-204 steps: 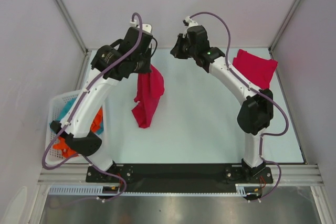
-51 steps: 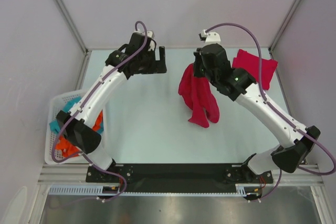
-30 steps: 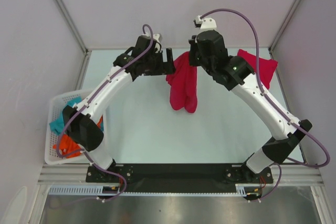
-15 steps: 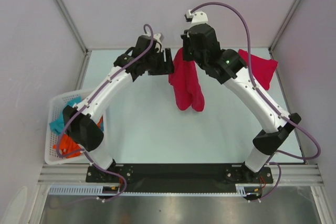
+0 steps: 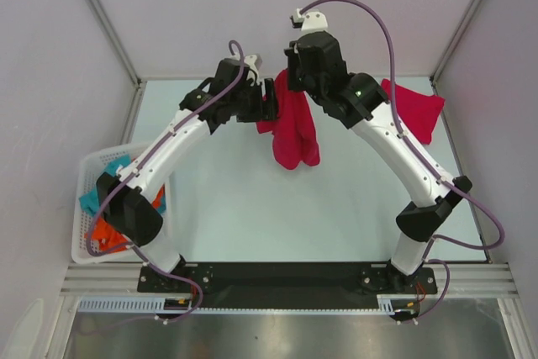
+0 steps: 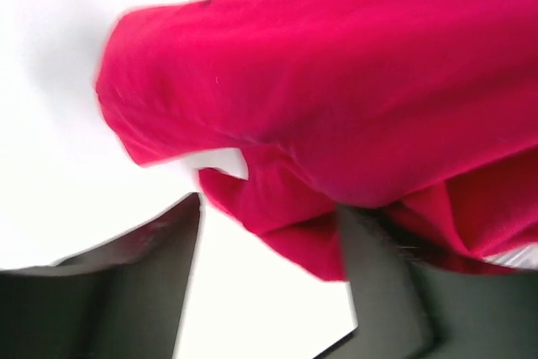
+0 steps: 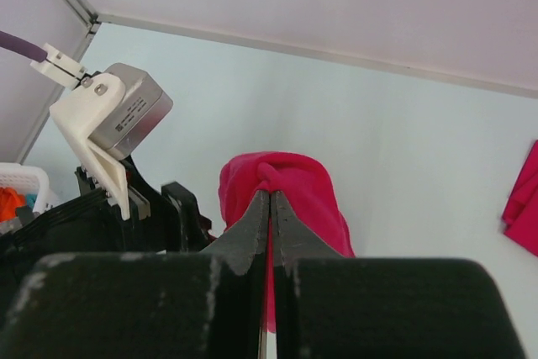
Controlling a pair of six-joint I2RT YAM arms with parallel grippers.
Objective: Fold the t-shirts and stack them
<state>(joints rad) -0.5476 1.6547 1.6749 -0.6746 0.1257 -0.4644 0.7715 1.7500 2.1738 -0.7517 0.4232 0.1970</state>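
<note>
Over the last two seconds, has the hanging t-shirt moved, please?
Yes. The hanging t-shirt, held by the right claw, moved left and forward, away from the folded t-shirt.

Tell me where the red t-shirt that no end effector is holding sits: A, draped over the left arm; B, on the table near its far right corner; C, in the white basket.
B: the loose t-shirt lies on the table near its far right corner, away from the hanging t-shirt; the basket holds only orange cloth and teal cloth.
</note>
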